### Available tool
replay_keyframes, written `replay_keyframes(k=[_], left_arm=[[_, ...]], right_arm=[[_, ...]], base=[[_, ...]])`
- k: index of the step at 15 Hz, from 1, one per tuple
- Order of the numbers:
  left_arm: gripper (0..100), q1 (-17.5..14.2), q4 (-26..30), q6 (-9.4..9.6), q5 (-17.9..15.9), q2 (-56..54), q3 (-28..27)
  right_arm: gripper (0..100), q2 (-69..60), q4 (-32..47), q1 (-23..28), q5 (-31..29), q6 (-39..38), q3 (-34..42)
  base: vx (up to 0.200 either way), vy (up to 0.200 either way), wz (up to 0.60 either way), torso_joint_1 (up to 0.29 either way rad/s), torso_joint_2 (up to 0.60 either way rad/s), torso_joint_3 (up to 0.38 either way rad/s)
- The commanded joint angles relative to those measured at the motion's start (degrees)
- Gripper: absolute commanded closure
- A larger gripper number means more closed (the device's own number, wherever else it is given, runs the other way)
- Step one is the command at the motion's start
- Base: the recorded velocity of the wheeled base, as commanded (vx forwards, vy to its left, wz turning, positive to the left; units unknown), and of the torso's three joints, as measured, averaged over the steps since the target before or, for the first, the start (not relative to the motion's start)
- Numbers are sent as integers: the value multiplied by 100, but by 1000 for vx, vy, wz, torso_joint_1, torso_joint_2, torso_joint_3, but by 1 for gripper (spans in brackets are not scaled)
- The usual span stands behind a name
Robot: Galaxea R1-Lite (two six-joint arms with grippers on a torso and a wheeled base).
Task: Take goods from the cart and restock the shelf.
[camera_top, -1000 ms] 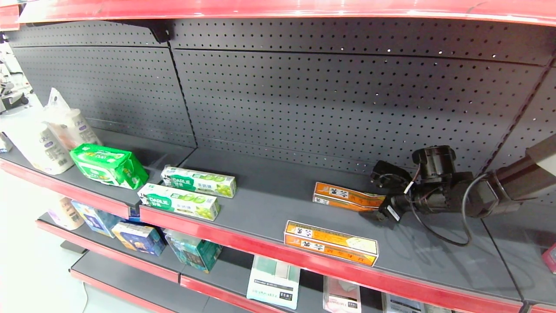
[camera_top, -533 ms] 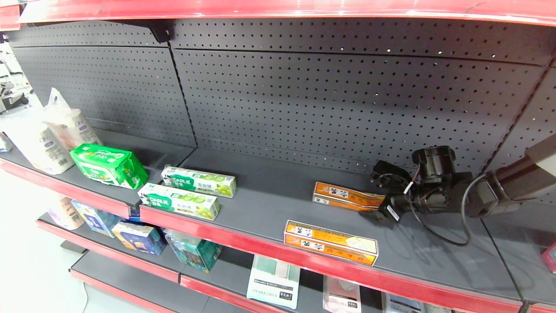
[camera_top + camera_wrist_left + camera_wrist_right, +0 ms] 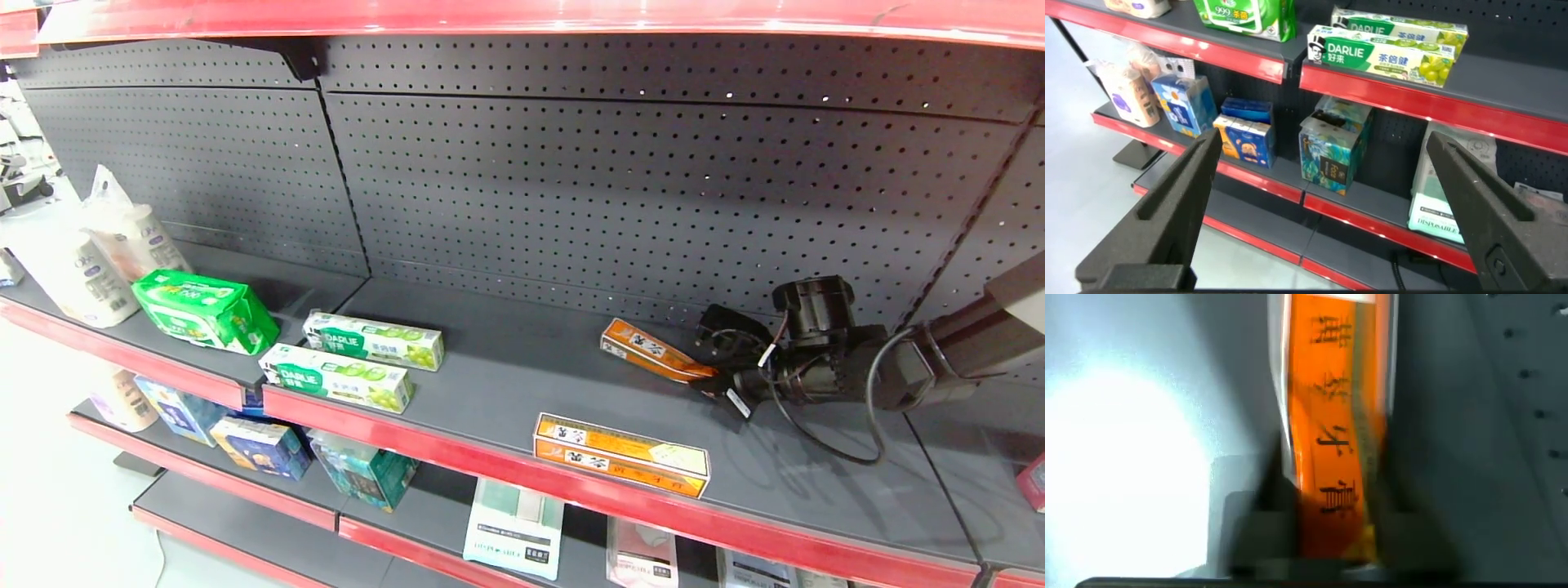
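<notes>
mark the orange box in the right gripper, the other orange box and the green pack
held orange box [image 3: 649,349], head view, top face
front orange box [image 3: 624,445], head view, top face
green pack [image 3: 204,310], head view, wrapper middle

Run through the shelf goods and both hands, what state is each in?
Rear orange box: gripped at one end, skewed.
Right hand: shut on rear orange box.
Left hand: open, empty.
Front orange box: lying flat, closed.
Green wipes pack: lying flat.

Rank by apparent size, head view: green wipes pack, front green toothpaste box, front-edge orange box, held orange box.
Green plastic wipes pack and front-edge orange cardboard box: too alike to rank.
Front green cardboard toothpaste box.
Held orange cardboard box.
</notes>
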State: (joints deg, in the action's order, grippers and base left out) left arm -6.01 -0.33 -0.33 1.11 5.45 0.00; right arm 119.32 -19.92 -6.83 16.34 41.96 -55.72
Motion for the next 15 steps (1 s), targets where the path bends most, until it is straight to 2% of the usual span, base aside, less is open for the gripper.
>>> replay_keyframes(k=[1,7,14,15], left_arm=[[0,3,-2,-2,3,9,0],[0,3,-2,-2,3,9,0],[0,-5,-2,-2,3,9,0],[0,3,-2,-2,3,9,0]], right_arm=[[100,3,-3,-12,10,-4,0],[100,-93,-30,-47,36,32,0],[100,-172,-372,-126,-236,234,123],[0,-181,-364,-126,-236,234,158]], base=[[0,0,0,0,0,0],[0,0,0,0,0,0],[0,0,0,0,0,0],[0,0,0,0,0,0]])
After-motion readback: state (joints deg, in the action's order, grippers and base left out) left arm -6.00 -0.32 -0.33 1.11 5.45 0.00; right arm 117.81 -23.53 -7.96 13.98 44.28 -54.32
